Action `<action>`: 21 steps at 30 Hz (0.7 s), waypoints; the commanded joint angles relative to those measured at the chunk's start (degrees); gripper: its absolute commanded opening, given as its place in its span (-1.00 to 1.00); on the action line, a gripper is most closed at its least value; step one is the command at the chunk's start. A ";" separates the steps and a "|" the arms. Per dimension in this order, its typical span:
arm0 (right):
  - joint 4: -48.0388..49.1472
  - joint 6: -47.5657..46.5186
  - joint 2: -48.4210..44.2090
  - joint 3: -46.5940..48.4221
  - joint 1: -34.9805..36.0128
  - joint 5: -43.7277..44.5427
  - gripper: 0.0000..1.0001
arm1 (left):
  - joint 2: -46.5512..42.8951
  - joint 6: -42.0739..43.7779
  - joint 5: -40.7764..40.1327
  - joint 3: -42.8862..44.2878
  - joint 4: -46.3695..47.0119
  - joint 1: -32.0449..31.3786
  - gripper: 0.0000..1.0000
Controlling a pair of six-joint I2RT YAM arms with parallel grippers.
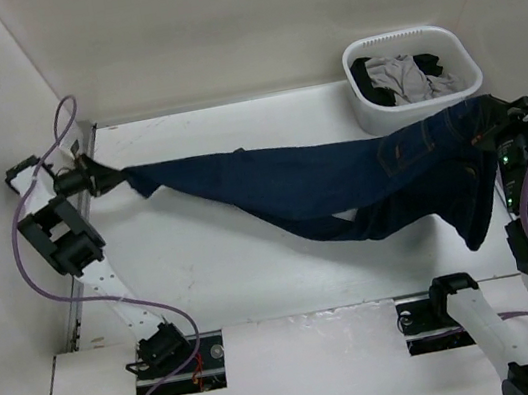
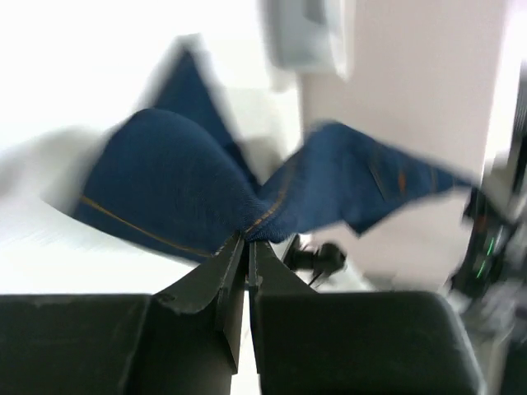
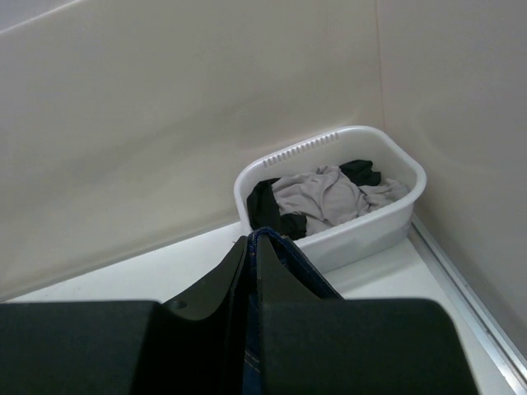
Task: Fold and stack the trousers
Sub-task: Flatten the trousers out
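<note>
Trousers (image 1: 322,183) of dark navy-blue denim, long in the leg, hang strung across the white table (image 1: 220,296) from one side to the other, held at both ends. The cuff end of one leg is at the far left, pinched in the left gripper (image 1: 117,179). In the left wrist view its two black fingers are pressed together on a bunched fold of cloth, with a thin tan seam line running into the pinch. The waist end, with brownish pocket stitching showing, is at the far right in the right gripper (image 1: 488,124). Its wrist camera shows the jaws closed tight with a blue edge of denim standing up between them. From that end, part of the garment droops down toward the table's right side, and the other leg sags below the taut one near the middle. I cannot tell whether it touches the surface.

Just behind the waist end, in the far right corner, sits a white oval plastic basket (image 1: 372,116) holding crumpled grey and black clothes (image 1: 404,79). A purple cable (image 1: 17,221) loops along the left arm.
</note>
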 commanded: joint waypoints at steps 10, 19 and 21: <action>1.50 -1.21 -1.18 6.26 -2.75 1.27 -0.98 | -10.08 11.69 -37.71 -0.29 -15.66 0.91 -0.92; 1.68 -1.12 -0.74 6.00 -2.66 1.27 -0.97 | -31.42 36.31 -54.83 -28.04 -25.17 -10.50 -0.94; 1.68 -1.21 -0.74 6.00 -2.75 1.27 -0.97 | -35.04 38.08 -57.22 -33.15 -25.43 -14.10 -0.94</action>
